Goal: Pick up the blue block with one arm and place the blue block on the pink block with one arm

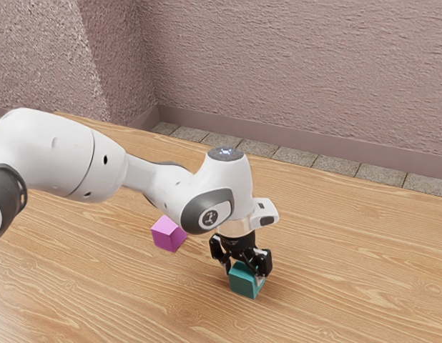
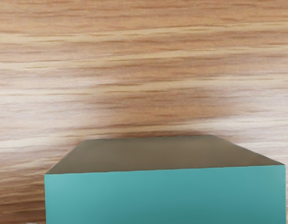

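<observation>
Our arm [image 1: 78, 164] is smooth, rounded and white, with dark grey joint caps [image 1: 211, 213]; our gripper [image 1: 244, 267] is black.

Wood-grain table [image 1: 364, 286], matt teal block [image 2: 162, 196], rough wall [image 1: 278, 57].

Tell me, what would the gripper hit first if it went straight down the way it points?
The blue-green block, sitting right under the gripper on the wooden table. The gripper looks very near the block's top, though the gap is hard to judge.
</observation>
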Motion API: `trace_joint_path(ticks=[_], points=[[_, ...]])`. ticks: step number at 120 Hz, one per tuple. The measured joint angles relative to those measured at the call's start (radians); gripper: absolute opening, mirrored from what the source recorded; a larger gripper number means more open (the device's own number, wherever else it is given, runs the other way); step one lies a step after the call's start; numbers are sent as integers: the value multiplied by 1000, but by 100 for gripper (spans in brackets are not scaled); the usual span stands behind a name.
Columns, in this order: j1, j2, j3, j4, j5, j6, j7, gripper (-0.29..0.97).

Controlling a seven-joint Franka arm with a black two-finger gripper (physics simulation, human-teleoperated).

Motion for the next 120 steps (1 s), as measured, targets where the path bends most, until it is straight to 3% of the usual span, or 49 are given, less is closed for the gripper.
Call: trace_joint_path(ticks=[120], points=[[-11,6,0,1,30,10,0,43]])
